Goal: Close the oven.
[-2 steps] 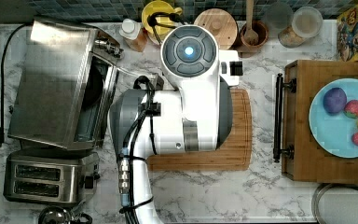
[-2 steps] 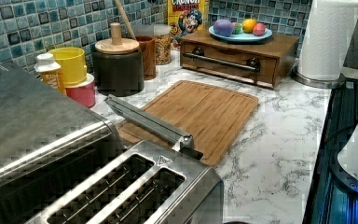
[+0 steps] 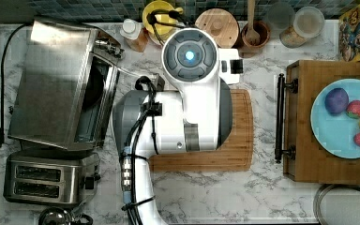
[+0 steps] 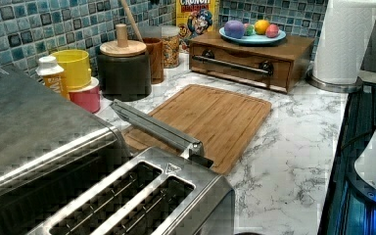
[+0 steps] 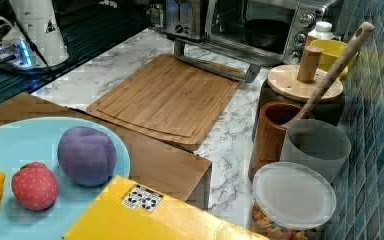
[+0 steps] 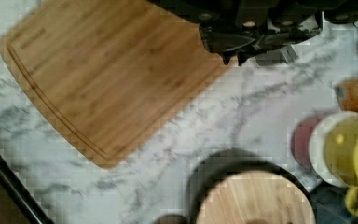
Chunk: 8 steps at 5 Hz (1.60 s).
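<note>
1. The oven is seen at the top view's left, on the marbled desk, with its brushed-metal top facing the camera and a black cord running down its far left side.
2. Its glass door is shown dropped open: in the right view the dark cavity is exposed, and the bar handle is held out over the far edge of the wooden cutting board.
3. In the left view the same handle is seen slanting above the cutting board's edge; whether the two touch cannot be told.
4. A two-slot toaster is placed just beside the oven, below it in the top view.
5. The white arm is seen covering much of the cutting board in the top view.
6. The gripper is shown in the wrist view as a dark, blurred mass above the desk, near the cutting board's corner; whether the fingers are released or clenched cannot be told.
7. A wooden-lidded dark jar, a yellow cup and a small bottle are lined against the blue tiled wall.
8. A blue plate of toy fruit is set on a wooden drawer box at the top view's right.
</note>
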Motion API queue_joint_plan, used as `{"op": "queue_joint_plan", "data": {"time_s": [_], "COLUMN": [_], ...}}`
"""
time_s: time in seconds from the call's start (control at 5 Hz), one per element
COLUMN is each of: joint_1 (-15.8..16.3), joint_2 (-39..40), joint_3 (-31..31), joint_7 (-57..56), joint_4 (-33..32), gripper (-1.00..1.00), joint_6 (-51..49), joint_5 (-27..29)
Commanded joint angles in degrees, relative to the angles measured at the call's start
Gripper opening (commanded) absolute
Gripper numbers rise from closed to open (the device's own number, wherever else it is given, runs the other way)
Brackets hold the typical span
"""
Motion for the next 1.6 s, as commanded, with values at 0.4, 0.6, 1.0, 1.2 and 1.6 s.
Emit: {"op": "queue_joint_plan", "data": {"time_s": [0.4,0.6,1.0,1.2,1.6], "joint_1": [-3.31,-1.86,0.28,0.89,-0.75], "joint_2": [-6.40,-8.01,-11.77,-11.92,-6.28], "joint_3": [-2.54,-1.32,0.23,-2.66,-3.00], "joint_7": [-27.85,-32.26,-45.07,-55.81,-78.75], "joint_4": [-23.51,-28.40,-39.37,-42.12,-39.09], "gripper": [-1.00,-1.00,-1.00,-1.00,-1.00], "joint_6": [10.68,16.89,32.26,35.62,33.37], "joint_5": [17.43,20.39,37.97,50.47,68.26]}}
